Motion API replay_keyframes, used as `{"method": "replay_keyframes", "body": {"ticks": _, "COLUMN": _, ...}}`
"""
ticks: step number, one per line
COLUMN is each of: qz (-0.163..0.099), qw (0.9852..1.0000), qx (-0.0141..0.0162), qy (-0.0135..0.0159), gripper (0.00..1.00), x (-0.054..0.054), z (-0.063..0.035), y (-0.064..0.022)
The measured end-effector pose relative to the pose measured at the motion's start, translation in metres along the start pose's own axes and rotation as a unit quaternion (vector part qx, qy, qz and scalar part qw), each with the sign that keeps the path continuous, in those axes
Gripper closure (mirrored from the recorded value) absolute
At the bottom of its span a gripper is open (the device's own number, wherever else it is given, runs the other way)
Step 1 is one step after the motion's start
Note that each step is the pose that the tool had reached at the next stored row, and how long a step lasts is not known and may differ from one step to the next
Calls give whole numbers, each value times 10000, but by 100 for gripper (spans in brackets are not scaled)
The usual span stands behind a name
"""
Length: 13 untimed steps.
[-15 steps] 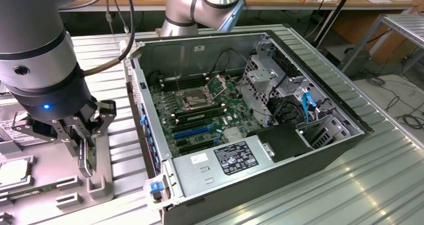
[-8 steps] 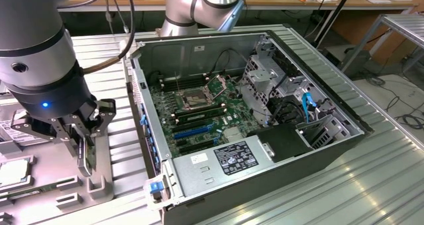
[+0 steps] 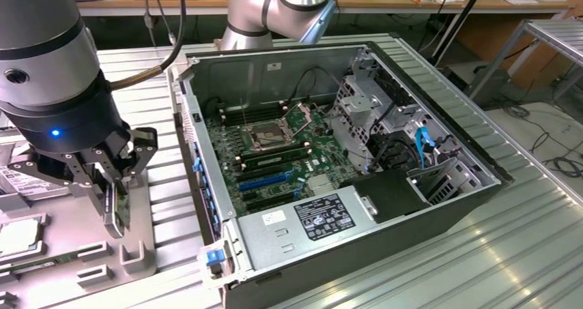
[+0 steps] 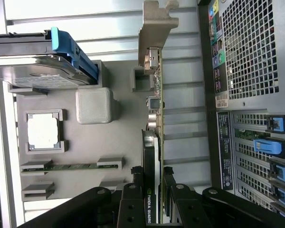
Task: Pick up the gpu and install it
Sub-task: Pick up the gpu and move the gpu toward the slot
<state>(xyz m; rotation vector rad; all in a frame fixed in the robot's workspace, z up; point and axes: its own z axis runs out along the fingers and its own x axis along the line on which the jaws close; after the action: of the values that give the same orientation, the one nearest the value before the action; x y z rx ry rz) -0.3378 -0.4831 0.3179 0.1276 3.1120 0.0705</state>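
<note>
- Desk [image 3: 510, 254]: ribbed metal top. It carries the open PC case [image 3: 264, 67] at centre and a grey parts tray [image 3: 136, 258] on the exterior view's left.
- PC case: lies on its side w/ the lid off and the mobo facing up. The blue expansion slots [image 3: 264, 179] sit near its left wall. Judgement: the card has to cross that wall, so the lift needs enough height to clear it.
- Parts tray: holds a hard drive [image 4: 33, 66], a CPU [image 4: 42, 130] and a memory stick [image 4: 71, 166], all on the side away from the case.
- gpu [image 4: 156, 123]: is held on edge above the tray's case-side strip, w/ its silver bracket [image 4: 156, 28] at the end away from the grip. It is clear of its holder blocks.
- Doing the pick well (judgement):
  - Pull straight up, slow, and keep the card vertical.
  - No twist, so the bracket and edge connector don't snag the holder blocks.
  - Grip on the cooler body, not on the fan.
- End effector [image 4: 152, 173]: partway closed and gripping the gpu. The fingers [image 4: 132, 199] press on both faces at the cooler section, w/ the card edge-on btwn them.
</note>
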Motion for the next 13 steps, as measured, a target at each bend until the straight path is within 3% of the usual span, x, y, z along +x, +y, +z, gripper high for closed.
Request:
{"method": "replay_keyframes", "body": {"ticks": 7, "qz": 0, "qw": 10000, "qx": 1, "qy": 1, "gripper": 73, "x": -1, "z": -31, "y": 1}}
{"method": "replay_keyframes", "body": {"ticks": 13, "qz": 0, "qw": 10000, "qx": 1, "qy": 1, "gripper": 73, "x": -3, "z": -116, "y": 5}}
